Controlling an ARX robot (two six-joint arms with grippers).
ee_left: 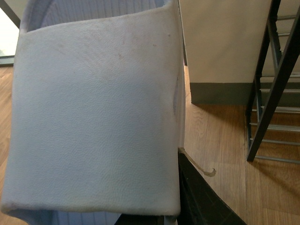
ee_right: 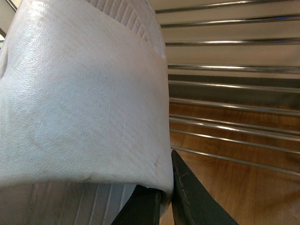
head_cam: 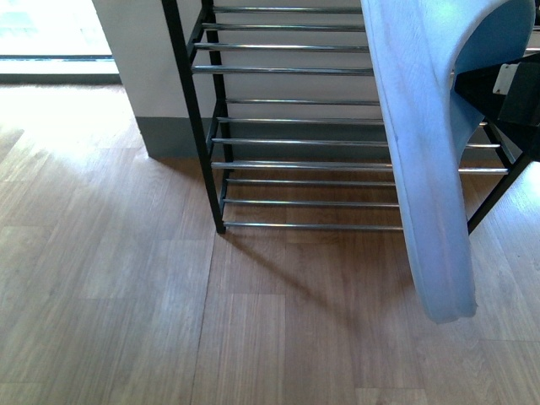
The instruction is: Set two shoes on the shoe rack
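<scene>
Pale blue rubber fills the left wrist view: it is the left slide (ee_left: 93,117), its wide strap right up against the camera. It hangs in the air above the wood floor (ee_left: 220,140), so I think the left hand (ee_left: 171,211) is closed on it, though only one dark finger shows beside the strap. From there the shoe rack (ee_left: 273,93) is a little way off, seen from its black side frame.

In the front view the rack's shiny bars run from side to side. No shoe sits on the part that shows. Further right hangs the right slide (head_cam: 422,169), in front of the rack. Its long side points almost straight up and down. The right hand (ee_right: 166,201) pinches it by the strap, with the bars just ahead, so this hand is the nearer one to the rack. I think the slide must be tipped flat before it can rest on the bars.

No brand or words show on either slide. A white tag (head_cam: 504,78) beside the right hand is too small to read.
</scene>
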